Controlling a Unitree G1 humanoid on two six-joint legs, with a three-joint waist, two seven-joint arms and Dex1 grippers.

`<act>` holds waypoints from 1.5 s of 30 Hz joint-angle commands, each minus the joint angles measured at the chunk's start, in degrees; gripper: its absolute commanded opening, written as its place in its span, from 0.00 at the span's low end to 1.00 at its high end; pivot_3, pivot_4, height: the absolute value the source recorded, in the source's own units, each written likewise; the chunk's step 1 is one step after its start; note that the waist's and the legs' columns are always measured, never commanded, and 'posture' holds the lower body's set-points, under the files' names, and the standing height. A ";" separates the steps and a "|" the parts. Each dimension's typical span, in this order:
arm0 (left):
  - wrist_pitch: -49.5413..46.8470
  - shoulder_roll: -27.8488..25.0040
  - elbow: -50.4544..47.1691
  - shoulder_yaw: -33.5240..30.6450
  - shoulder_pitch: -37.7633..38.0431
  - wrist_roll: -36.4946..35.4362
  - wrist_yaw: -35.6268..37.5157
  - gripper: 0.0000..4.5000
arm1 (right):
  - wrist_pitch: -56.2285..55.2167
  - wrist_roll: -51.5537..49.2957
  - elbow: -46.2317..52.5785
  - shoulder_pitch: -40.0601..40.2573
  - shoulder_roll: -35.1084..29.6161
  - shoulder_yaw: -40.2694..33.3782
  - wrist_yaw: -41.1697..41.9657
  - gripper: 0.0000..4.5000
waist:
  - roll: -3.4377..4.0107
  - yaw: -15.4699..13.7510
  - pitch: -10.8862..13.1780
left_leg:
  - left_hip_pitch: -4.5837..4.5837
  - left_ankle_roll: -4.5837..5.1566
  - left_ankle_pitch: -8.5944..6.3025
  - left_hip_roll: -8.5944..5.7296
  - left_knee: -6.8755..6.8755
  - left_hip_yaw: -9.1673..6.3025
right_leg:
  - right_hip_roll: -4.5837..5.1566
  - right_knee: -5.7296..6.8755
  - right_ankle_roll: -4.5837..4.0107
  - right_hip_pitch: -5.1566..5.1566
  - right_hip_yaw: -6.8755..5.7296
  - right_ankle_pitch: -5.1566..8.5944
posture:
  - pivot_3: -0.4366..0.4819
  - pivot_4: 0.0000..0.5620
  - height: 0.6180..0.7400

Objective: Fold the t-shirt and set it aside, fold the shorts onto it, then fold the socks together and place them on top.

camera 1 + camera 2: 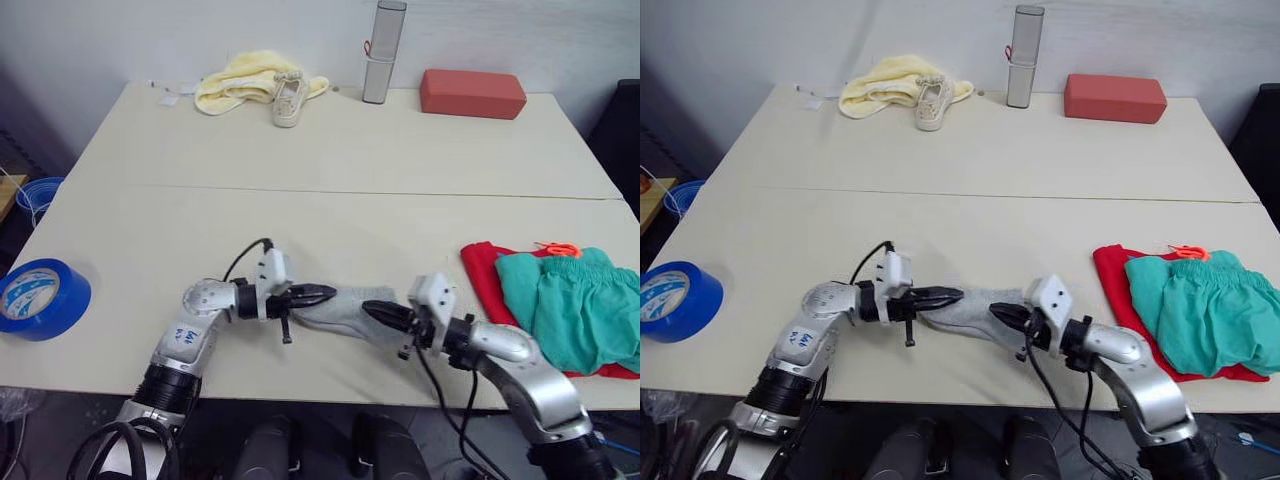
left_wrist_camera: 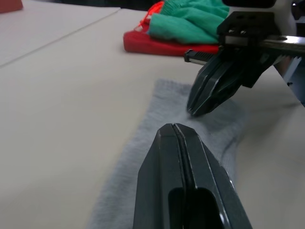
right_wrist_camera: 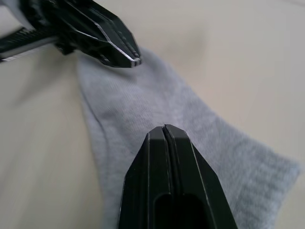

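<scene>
A light grey sock piece [image 1: 352, 304] lies flat near the table's front edge; I cannot tell whether it is one sock or two stacked. My left gripper [image 1: 328, 293] is shut, its tip at the sock's left end. My right gripper [image 1: 369, 310] is shut too, its tip resting on the sock's right part. In the left wrist view the sock [image 2: 143, 157] stretches under both shut tips. The red t-shirt [image 1: 481, 276] lies folded at the right front, and the teal shorts [image 1: 570, 302] lie on top of it.
A blue tape roll [image 1: 40, 298] sits at the front left edge. At the back stand a yellow cloth [image 1: 238, 80], a beige shoe [image 1: 289, 101], a clear plastic container and a red-brown block [image 1: 472, 93].
</scene>
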State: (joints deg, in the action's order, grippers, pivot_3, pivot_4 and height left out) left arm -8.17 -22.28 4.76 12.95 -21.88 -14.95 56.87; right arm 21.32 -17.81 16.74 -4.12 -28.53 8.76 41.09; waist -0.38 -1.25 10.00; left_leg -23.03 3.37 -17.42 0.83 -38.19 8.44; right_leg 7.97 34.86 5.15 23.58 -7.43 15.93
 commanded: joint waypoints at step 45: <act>15.10 -1.30 20.18 -0.27 -8.30 6.75 8.42 0.00 | 34.92 -71.87 4.52 3.66 4.55 -12.97 -52.29 0.91 | -0.17 1.60 -0.17 | 0.21 0.11 0.02 0.09 0.12 -0.07 | 0.03 0.06 -0.06 -0.15 0.04 0.03 | 0.48 0.27 1.00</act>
State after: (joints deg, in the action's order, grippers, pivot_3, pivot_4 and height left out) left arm 6.99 -23.61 23.66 12.29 -30.31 -9.43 65.83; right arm 55.03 -89.13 22.97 -0.81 -24.82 -7.15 -10.88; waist -0.56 0.35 9.83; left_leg -22.82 3.46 -17.40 0.92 -38.08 8.38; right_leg 7.99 34.93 5.09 23.44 -7.39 15.97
